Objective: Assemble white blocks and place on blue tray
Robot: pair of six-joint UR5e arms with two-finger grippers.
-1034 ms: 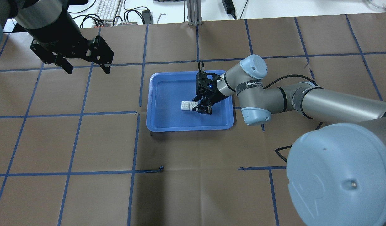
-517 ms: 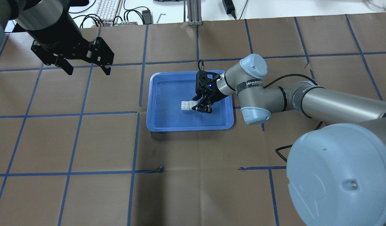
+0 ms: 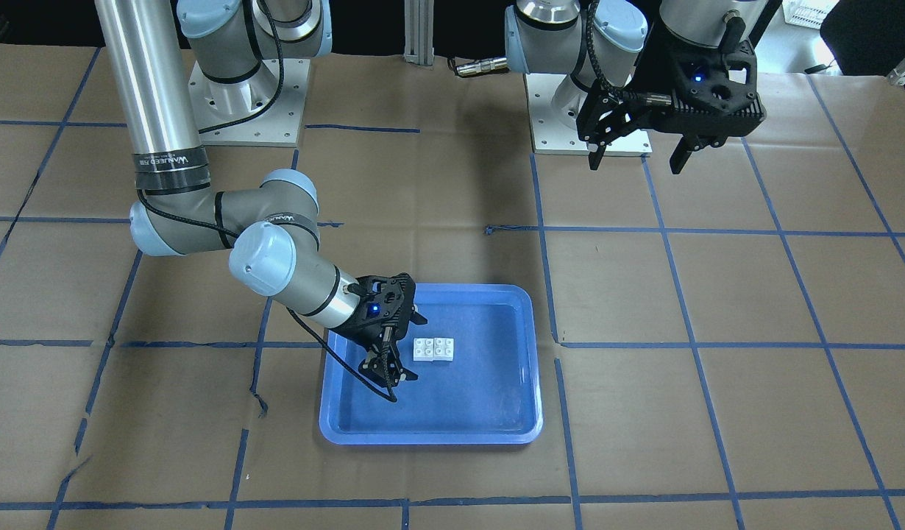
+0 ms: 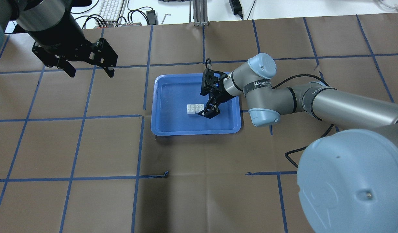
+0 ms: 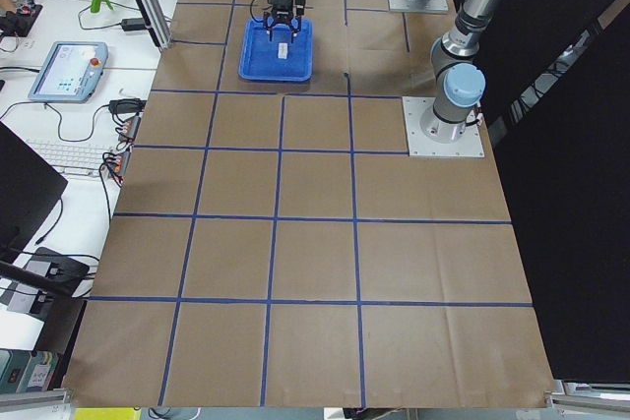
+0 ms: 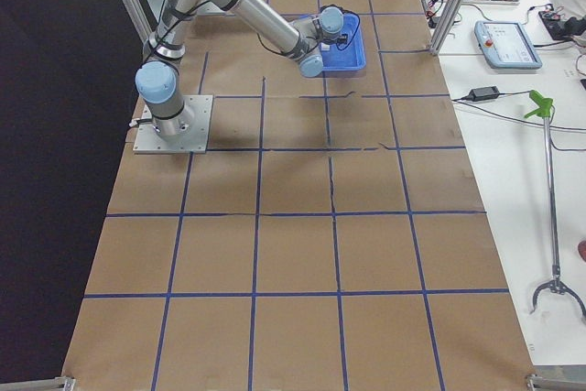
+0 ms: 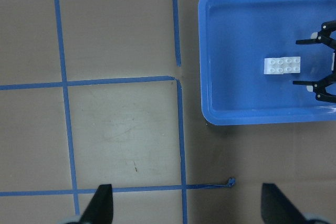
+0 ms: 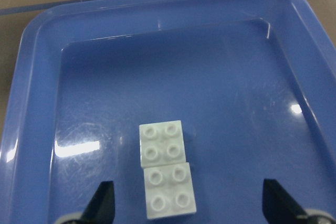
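Looking at the large rectangular blue plastic tray, you see two small white studded plastic blocks touching near its middle. Your right tool gapes empty beside them; your left tool, likewise spread, hangs well outside the tray.

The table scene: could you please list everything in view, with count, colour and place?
white blocks: two, white, side by side and touching, near the middle of the tray
blue tray: one, blue, mid-table
table: one, brown paper with a blue tape grid
keyboard: one, white, on the bench beyond the table's far edge
pendant: one, grey with a screen, on the side bench
grabber tool: one, green handle, on the side bench
left gripper: one, black, open, raised over the table away from the tray
right gripper: one, black, open, inside the tray just beside the blocks, not holding them
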